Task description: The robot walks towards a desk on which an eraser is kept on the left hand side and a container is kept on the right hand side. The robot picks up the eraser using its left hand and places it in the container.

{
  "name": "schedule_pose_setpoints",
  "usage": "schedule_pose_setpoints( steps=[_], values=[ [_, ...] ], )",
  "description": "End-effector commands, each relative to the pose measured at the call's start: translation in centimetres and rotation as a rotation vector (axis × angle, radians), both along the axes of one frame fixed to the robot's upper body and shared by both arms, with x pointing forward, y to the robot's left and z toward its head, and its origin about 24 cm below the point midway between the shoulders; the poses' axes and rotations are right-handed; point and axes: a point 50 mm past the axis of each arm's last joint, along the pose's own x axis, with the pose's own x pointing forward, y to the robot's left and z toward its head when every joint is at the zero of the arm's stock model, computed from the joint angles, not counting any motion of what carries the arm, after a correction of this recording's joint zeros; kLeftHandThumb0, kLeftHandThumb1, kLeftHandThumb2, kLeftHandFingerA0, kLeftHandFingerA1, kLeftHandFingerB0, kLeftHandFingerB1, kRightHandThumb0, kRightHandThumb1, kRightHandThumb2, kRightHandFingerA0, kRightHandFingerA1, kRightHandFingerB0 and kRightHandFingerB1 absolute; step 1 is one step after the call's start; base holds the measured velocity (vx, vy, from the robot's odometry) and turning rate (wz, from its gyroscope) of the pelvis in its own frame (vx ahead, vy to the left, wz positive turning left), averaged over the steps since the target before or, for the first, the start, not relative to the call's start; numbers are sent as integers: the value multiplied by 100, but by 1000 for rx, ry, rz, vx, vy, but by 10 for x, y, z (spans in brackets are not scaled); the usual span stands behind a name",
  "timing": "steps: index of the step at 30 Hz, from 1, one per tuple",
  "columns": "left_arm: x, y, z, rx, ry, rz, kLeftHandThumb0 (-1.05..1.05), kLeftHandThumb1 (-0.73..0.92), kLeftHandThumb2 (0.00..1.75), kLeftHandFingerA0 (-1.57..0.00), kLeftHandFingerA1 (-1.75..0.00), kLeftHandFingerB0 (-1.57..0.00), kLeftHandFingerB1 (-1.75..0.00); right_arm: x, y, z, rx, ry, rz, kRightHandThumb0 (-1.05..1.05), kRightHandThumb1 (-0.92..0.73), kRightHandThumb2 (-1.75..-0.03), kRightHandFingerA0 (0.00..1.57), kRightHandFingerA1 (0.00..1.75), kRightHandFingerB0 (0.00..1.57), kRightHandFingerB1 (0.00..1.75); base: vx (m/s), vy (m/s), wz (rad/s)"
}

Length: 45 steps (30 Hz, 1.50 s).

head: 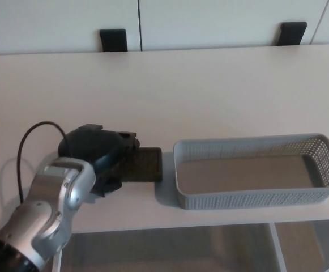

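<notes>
The dark eraser [143, 164] lies flat on the pale desk [198, 96], its long axis running left to right, its free end pointing at the grey mesh container [255, 177] just beside it. The left hand [102, 153] covers its other end, fingers curled down around it. Behind the desk stand white cabinet doors [209, 22] and two black brackets [113, 39].

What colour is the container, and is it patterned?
Light grey container, with perforated mesh walls; only the head view shows it.

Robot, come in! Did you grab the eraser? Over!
Left hand closed over eraser, not lifted. Right hand not in view. Container empty, path clear.
</notes>
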Motion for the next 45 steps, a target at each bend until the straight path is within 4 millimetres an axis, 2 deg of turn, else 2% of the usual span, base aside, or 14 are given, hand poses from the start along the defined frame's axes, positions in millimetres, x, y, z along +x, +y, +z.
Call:
schedule_pose_setpoints(
  steps=[1, 2, 3, 4, 6, 8, 12, 17, 20, 28, 29, 30, 42, 45],
  values=[
    [-6, 8, -2, -166, -64, 74, -32, 85, 68, -61, -145, -63, -45, 2, -2, 2, -30, 9, 17, -21, -41, -52, 89, 51, 70, 47, 0, 0, 0],
    [-4, 9, 5, -191, -96, 97, -32, 71, 105, -77, -112, -57, -63, 2, -2, 2, -29, 8, 18, -21, -41, -52, 89, 51, 69, 47, 0, 0, 0],
    [-2, 9, 8, -198, -111, 108, -32, 71, 105, -77, -112, -57, -63, 3, -2, 2, -28, 6, 17, -21, -41, -52, 89, 51, 69, 47, 0, 0, 0],
    [0, 10, 14, -211, -162, 102, -26, 83, 66, -61, -147, -71, -55, 2, -3, 2, -27, 5, 19, -21, -41, -52, 88, 51, 69, 47, 0, 0, 0],
    [2, 13, 23, -243, -210, 119, -25, 84, 65, -61, -155, -69, -67, 2, -3, 3, -28, 6, 24, -22, -41, -52, 88, 51, 70, 47, 0, 0, 0],
    [6, 19, 36, -246, -271, 129, -27, 87, 63, -61, -165, -52, -118, 2, -3, 2, -34, 8, 27, -22, -41, -52, 89, 51, 70, 47, 0, 0, 0],
    [9, 21, 52, -271, -333, 143, -29, 88, 63, -65, -172, -49, -133, 2, -2, 1, -37, 12, 27, -22, -41, -52, 89, 51, 70, 47, 0, 0, 0],
    [4, 0, 80, -294, -383, 46, -25, 82, 62, -67, -170, -53, -126, 3, -3, 1, -37, 12, 33, -22, -41, -52, 89, 51, 70, 47, 0, 0, 0],
    [-1, -21, 91, -287, -386, -50, -25, 75, 65, -78, -152, -63, -46, 2, -2, 0, -38, 16, 31, -22, -41, -52, 90, 51, 70, 47, 0, 0, 0],
    [-14, -88, 109, -332, -300, -248, -26, 72, 63, -69, -152, -67, -93, 2, 2, 0, -55, 18, 55, -22, -42, -52, 91, 51, 69, 46, 0, 0, 0],
    [-14, -96, 111, -290, -297, -268, -34, 79, 63, -81, -80, -75, -55, 2, 2, 1, -59, 21, 58, -22, -42, -52, 91, 51, 69, 46, 0, 0, 0],
    [-15, -103, 112, -301, -302, -267, -35, 79, 63, -88, -69, -72, -48, 2, 2, 1, -60, 18, 59, -22, -42, -52, 91, 51, 69, 46, 0, 0, 0],
    [-4, -139, 79, -328, -118, -223, -39, 87, 66, -100, -82, -77, -54, 4, 4, 5, -51, 18, 60, -21, -42, -52, 88, 51, 69, 47, 0, 0, 0],
    [-3, -139, 68, -338, -112, -195, -36, 83, 65, -86, -118, -58, -47, 6, 4, 6, -59, 6, 73, -23, -42, -52, 89, 51, 70, 47, 0, 0, 0]
  ],
)
